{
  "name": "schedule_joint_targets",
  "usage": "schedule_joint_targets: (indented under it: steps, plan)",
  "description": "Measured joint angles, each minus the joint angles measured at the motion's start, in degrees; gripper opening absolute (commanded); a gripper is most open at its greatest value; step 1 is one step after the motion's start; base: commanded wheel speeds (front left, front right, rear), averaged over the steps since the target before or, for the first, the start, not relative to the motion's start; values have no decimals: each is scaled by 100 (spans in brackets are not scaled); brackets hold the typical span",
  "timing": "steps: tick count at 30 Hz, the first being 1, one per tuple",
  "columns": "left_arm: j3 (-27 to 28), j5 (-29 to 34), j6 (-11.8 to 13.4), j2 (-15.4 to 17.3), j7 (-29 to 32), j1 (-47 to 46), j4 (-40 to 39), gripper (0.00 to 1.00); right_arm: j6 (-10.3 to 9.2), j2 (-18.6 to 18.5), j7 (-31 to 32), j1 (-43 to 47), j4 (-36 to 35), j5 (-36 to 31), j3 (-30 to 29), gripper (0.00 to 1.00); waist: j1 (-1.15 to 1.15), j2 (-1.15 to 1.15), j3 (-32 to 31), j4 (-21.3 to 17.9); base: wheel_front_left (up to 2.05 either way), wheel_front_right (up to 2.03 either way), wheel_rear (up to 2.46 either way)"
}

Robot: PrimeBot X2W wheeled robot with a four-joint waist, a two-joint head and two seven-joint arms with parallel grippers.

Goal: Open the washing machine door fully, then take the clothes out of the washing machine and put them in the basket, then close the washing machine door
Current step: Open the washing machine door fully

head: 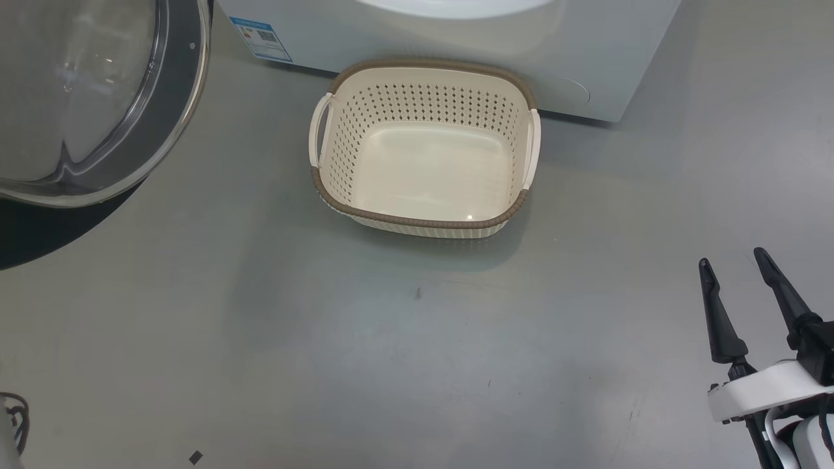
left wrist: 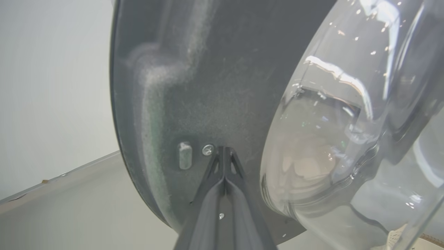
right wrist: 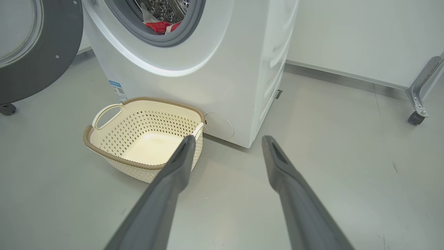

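1. Your left gripper (left wrist: 224,152) was pinched shut, tips against the dark inner ring of the big round glass-bowled washing machine door (left wrist: 194,86). A steady outward push, clear of the glass, looked best.
2. Your right gripper (head: 731,257) hung wide and empty, apart from the cream perforated plastic basket (head: 423,221). The red clothes (right wrist: 161,27) lay inside the white front-loading washing machine (right wrist: 225,86).

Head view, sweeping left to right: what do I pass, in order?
Big round washing machine door with black ring and clear glass bowl → blue QR-code sticker on the white washer front → cream perforated plastic basket with brown woven-look rim → right gripper, its dark fingers apart.
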Motion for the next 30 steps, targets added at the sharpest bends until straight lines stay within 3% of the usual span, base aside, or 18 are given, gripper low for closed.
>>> schedule_joint_targets:
  steps: [14, 21, 30]
  plan:
    - [47, 4, 2, 101, -243, -165, 459, 0, 35, -49, 26, -5, -21, 1, 0, 100, 0, 0, 71, 72, 0, 0, 0]
    - [-203, 185, 8, 101, -375, -165, 656, 0, 35, 38, 24, -40, 147, 12, 2, 100, 0, 0, -124, 62, 0, 0, 0]
    - [-783, 610, -289, 45, -516, -58, 661, 0, 23, 343, -18, -97, 391, 174, -25, 100, 0, 0, -610, -6, 0, 0, 0]
